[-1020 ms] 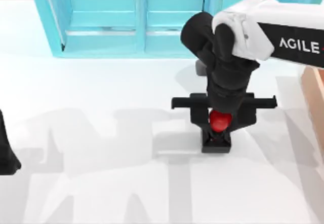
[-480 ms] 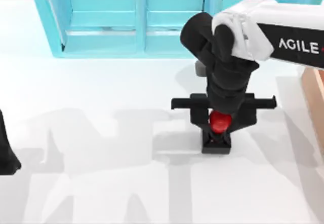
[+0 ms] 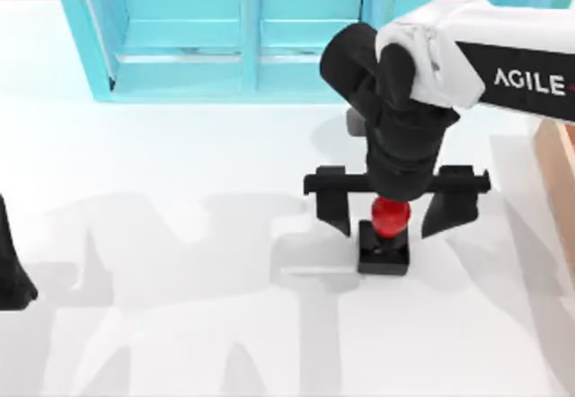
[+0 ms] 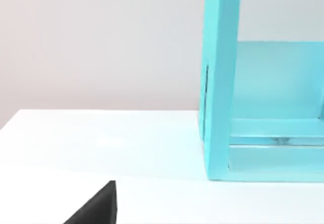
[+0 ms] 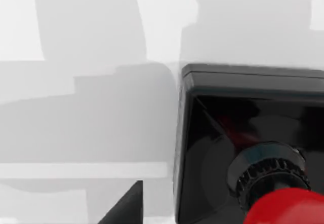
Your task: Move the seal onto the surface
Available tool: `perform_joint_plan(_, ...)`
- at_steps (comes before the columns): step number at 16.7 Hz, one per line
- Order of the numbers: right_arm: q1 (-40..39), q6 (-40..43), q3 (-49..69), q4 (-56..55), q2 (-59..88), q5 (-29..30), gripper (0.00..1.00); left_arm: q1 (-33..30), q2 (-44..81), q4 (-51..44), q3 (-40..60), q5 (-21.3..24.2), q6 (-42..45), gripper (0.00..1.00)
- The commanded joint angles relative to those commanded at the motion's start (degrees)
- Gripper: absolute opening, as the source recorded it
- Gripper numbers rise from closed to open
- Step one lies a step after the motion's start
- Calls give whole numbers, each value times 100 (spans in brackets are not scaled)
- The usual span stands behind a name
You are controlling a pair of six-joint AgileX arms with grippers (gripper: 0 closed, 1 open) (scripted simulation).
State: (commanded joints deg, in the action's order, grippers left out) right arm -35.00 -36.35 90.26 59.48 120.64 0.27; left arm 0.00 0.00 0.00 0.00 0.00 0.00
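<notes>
**Two fingers spread wide, seal standing free on the counter**

Your right gripper [image 3: 393, 207] hangs straight over the seal [image 3: 386, 233], right of the counter's middle in the top view. Its two black fingers [image 3: 334, 207] are spread wide apart, one on each side of the seal, and neither touches it; you can see white counter between each finger and the seal's black base. The gripper holds nothing.

The seal stands upright on the surface [image 3: 180, 262], the plain white counter, with its red knob on top and its square black base flat on the white. From the right wrist view you look down on the same seal [image 5: 248, 148]: the black block with its raised rim, a ribbed black collar, and the red knob rising toward the camera. Around it lies bare counter [image 5: 91, 82] crossed by grey shadows.

The turquoise shelf unit [image 3: 243, 29] stands along the far edge of the counter, well apart from the seal. A tan wooden box [image 3: 559, 159] shows at the right edge of the top view.

Your left arm sits parked at the left edge of the top view. The left wrist view looks across the counter at the end wall of the shelf unit [image 4: 220, 82].
</notes>
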Motion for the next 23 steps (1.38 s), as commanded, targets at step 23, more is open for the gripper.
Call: perform_joint_plan(23,40,29,3524,3475,46,0,100,0,0,0,0,0,0,100)
